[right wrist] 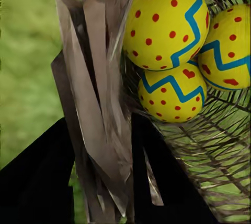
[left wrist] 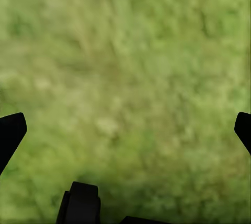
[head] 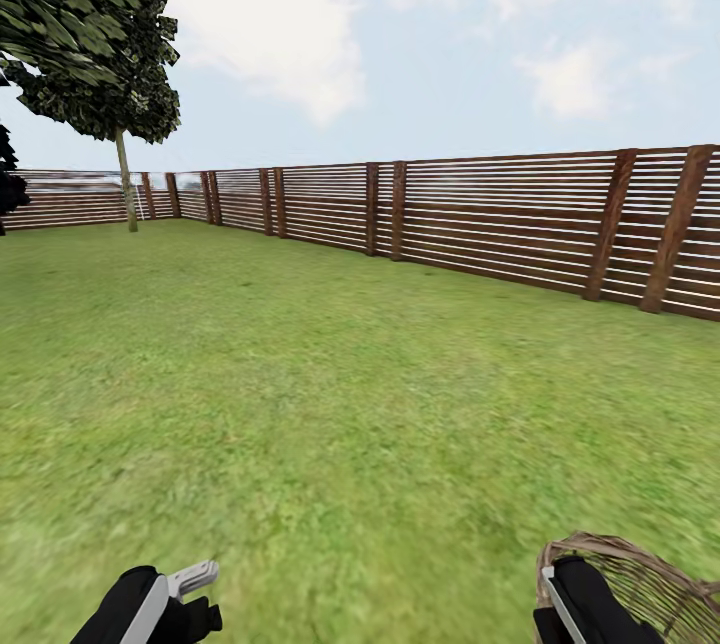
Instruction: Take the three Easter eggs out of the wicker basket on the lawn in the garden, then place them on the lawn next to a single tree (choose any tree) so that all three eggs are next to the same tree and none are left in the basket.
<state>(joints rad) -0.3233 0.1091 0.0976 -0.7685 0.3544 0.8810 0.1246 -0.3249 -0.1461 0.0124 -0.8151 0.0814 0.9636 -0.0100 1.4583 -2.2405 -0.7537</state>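
Right wrist view: the braided rim of the open-weave wicker basket is clamped by the right gripper; three smooth, dotted eggs are nested inside. Left gripper is spread over blurry lawn.
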